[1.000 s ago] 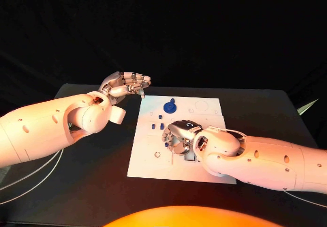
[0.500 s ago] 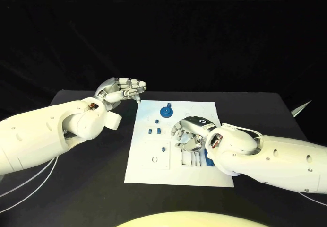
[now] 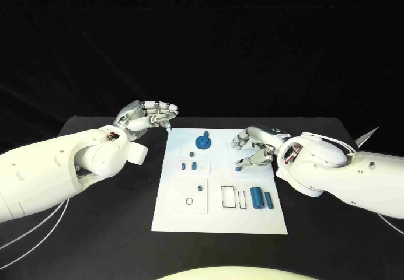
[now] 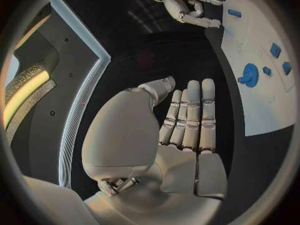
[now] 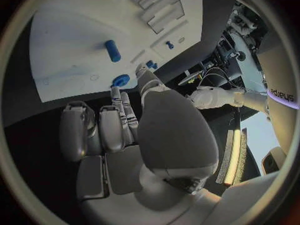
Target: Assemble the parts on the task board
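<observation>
Task board (image 3: 220, 216) lies on black table (image 3: 101, 233), room apparently dark behind.

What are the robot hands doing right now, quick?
Left robot hand: part open, empty.
Right robot hand: empty.

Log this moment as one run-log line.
left hand: off the board, fingers nearly straight, empty | right hand: above task board, holding nothing visible | blue gear: on board | blue cylinder: lying on board
</observation>
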Motion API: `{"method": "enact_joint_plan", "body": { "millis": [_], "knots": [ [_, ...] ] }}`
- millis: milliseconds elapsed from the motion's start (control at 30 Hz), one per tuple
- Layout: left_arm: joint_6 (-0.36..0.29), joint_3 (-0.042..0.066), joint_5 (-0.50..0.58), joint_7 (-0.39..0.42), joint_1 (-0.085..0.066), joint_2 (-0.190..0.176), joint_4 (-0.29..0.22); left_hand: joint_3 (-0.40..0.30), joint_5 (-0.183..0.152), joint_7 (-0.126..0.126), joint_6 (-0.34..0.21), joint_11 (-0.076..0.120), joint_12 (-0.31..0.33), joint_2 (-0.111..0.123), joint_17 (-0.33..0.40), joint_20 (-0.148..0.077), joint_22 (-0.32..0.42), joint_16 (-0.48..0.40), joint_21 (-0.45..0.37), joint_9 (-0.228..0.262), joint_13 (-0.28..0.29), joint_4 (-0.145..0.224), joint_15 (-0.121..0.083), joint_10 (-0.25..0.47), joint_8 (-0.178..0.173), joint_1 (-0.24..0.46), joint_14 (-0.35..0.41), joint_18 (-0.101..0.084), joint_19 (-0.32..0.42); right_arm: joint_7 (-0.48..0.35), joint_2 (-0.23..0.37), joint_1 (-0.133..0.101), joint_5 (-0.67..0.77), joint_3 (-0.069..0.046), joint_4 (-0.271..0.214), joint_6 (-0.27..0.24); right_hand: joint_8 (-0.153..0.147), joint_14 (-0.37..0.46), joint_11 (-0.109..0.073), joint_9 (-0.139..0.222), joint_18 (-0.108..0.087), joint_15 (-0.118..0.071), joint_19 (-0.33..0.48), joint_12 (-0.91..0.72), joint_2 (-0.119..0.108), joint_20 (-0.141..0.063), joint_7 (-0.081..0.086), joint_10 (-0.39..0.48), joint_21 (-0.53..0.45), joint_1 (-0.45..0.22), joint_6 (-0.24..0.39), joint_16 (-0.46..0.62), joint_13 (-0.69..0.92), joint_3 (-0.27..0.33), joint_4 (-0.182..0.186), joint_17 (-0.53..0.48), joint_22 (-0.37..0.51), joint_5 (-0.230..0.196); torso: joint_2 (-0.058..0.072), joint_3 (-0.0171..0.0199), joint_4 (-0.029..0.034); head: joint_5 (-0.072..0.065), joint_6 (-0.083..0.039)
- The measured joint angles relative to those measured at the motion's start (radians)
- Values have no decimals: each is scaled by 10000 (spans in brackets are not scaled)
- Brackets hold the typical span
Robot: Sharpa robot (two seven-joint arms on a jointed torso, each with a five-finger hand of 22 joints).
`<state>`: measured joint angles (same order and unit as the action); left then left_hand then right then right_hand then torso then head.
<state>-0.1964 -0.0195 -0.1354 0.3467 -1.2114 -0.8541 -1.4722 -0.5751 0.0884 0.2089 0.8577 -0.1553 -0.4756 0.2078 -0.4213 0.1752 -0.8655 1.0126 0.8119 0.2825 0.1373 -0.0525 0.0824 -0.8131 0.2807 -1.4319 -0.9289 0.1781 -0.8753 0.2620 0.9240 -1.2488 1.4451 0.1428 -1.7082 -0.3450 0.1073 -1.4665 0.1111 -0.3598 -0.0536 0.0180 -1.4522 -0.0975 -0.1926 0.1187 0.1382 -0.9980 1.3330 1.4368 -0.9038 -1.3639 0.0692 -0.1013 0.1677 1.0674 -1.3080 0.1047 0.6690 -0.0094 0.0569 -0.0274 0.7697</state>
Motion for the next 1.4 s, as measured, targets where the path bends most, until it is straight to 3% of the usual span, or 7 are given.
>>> {"method": "enact_joint_plan", "body": {
  "millis": [33, 133, 400, 633, 833, 1167, 1400],
  "knots": [
    [1, 0, 2, 2, 0, 1, 0, 0, 0, 0, 0, 0, 0, 0, 0, 0, 0, 0, 0, 0, 0, 0, 0, 0, 0, 0, 0, 0, 0, -35, 15, -5, 0, 3, 48, 87, -87, 0, 31, 40, 0, 0, 23, -76, -55, 23, -86, 144, -72, 386, 86, -34, -20, 502, 546, -34, 0, 0, 3, 1, 4, -13, -6],
    [2, 0, 8, 7, 0, -1, 3, 0, 0, 0, 0, 0, 0, 0, 0, 0, 0, 0, 0, 0, 0, 0, 0, 0, 0, 0, 0, 0, 0, -110, 27, -10, 46, 15, 191, 441, -196, 21, 52, 95, 0, 21, 36, -126, -221, 35, -142, 244, -155, 730, 266, -34, -22, 933, 1185, -103, 0, 0, 13, 4, 11, -30, -23],
    [0, -1, 18, 10, 0, -15, -2, 0, 0, 0, 0, 0, -1, 0, 0, 0, 1, 0, 0, -1, 0, 0, 0, -1, 0, 0, 0, 0, 0, -105, -56, 44, 146, 62, 432, 1409, -305, 0, 101, 148, -1, 71, 109, -231, -174, 106, -190, 457, -356, 880, 478, -34, -26, 1186, 1274, -267, 2, -61, 31, 15, 14, -16, 1],
    [-1, -1, 22, 7, 0, -32, -16, -1, 0, 0, 0, 0, -1, 0, -1, 0, 2, 0, 0, -3, 0, 0, 0, -1, 0, 0, 0, 0, 0, -77, -156, 165, 163, 97, 539, 1676, -74, -2, -132, 104, 0, -8, 15, -722, 449, 10, 119, -290, -221, 1181, 24, -34, 8, 498, 1171, -272, 3, -252, 35, 16, 21, -6, 53],
    [-1, -1, 24, 5, 1, -51, -21, -1, 0, 0, 0, 0, -1, 0, -1, -1, 3, 0, 0, 6, 0, 0, 0, -1, 0, 0, 0, 1, -1, -76, -299, 261, 160, 108, 585, 1555, 9, 16, -197, 141, -1, -59, -37, -773, 907, -42, 151, -898, -189, 1287, -391, -59, -16, -259, 1184, -276, 3, -454, 35, 21, 22, 21, 35],
    [0, -1, 27, 4, 1, -55, -25, -1, 0, -1, 0, 0, 0, 0, -1, -1, 4, 0, 0, 6, 0, 1, 0, -2, 0, 0, 0, 0, -1, 2, -470, 361, 143, 108, 752, 1115, 124, 16, -229, 220, 0, -58, -71, -507, 977, -78, 150, -1462, -101, 1316, -865, -113, -23, -1409, 1188, -289, 4, -492, 35, 18, 18, -3, 67],
    [3, -1, 29, 2, 1, -57, -23, -1, 0, -1, -1, 0, 0, 0, 7, -1, 4, 0, 0, 5, 0, 0, 0, -1, -1, 0, -1, 0, -1, 189, -588, 438, 206, 102, 827, 939, 162, -20, -242, 248, -1, -94, -94, -198, 715, -101, 136, -1629, -101, 1055, -1154, -112, -24, -2405, 1116, -318, 5, -464, 34, 20, 14, 1, 86]
  ]
}}
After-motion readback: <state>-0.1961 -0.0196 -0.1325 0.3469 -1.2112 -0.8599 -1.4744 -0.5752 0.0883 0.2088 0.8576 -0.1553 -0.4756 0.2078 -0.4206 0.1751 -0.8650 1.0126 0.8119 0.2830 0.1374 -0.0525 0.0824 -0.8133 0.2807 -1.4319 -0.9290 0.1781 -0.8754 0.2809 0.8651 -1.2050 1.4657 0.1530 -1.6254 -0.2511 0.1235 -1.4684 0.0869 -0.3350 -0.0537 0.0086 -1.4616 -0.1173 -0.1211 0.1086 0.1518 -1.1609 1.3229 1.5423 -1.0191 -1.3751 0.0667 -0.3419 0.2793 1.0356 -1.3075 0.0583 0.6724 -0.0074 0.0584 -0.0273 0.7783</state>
